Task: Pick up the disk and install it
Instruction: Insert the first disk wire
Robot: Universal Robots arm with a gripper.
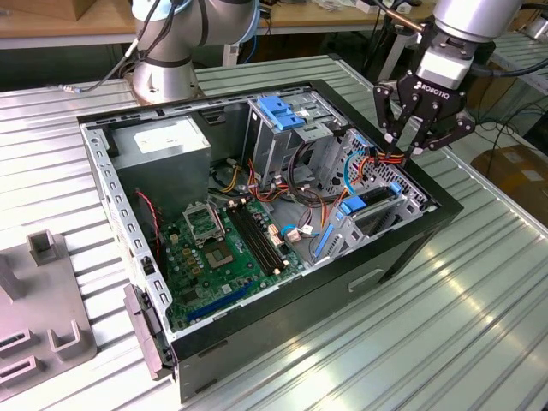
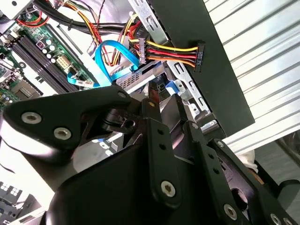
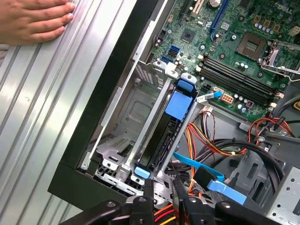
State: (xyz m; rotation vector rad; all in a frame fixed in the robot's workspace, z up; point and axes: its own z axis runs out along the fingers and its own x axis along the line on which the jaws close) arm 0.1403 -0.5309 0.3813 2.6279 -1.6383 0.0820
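The disk (image 3: 161,140), a dark slab with a bright blue rail and a blue tab at one end, stands on edge inside the metal drive bay at the case's corner. In the exterior view the disk (image 1: 366,204) sits in the bay at that view's right end of the open computer case (image 1: 402,248). My gripper (image 1: 408,147) hangs just above that bay, fingers part open and holding nothing. In the first wrist view the gripper (image 3: 164,186) is close over the near end of the disk, apart from it.
Loose cables crowd the bay: a red-yellow-black power plug (image 2: 199,55) and a blue data cable (image 2: 110,58). The motherboard (image 1: 223,248) fills part of the case floor. A person's hand (image 3: 33,21) rests on the slatted table beside the case. A grey fixture (image 1: 43,300) stands at the exterior view's left.
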